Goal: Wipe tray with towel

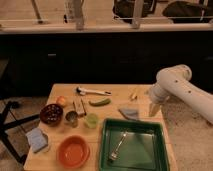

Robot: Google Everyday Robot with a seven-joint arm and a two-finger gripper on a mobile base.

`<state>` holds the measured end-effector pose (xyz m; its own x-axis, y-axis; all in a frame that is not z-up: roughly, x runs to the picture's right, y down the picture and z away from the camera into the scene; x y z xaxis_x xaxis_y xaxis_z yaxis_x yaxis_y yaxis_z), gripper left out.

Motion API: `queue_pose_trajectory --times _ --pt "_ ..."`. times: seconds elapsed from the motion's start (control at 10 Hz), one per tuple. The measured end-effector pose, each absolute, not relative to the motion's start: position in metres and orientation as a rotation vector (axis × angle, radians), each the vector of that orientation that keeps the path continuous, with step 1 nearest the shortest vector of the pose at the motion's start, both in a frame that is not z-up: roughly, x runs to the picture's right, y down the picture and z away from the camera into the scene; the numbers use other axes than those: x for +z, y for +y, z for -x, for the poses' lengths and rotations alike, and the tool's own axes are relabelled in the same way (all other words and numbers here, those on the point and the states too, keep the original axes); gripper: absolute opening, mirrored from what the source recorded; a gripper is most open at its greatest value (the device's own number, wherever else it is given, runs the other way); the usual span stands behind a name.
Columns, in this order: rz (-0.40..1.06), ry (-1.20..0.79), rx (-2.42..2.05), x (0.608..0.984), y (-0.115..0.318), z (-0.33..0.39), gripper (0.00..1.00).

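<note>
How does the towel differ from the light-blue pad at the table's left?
The towel is grey-blue, thin and rumpled; the pad is lighter, thicker, squarish. The towel lies just behind the tray, right side; the pad sits front left, near the orange bowl. The open tool hangs just right of the towel, far from the pad. Both lie untouched on the table.
</note>
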<state>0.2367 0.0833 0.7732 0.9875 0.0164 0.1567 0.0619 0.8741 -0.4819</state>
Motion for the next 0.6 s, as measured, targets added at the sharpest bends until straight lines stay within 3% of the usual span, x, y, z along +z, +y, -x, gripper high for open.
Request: queue_pose_trajectory --times 0.6 --pt "0.514 -0.266 0.015 0.817 0.089 -0.233 0.80"
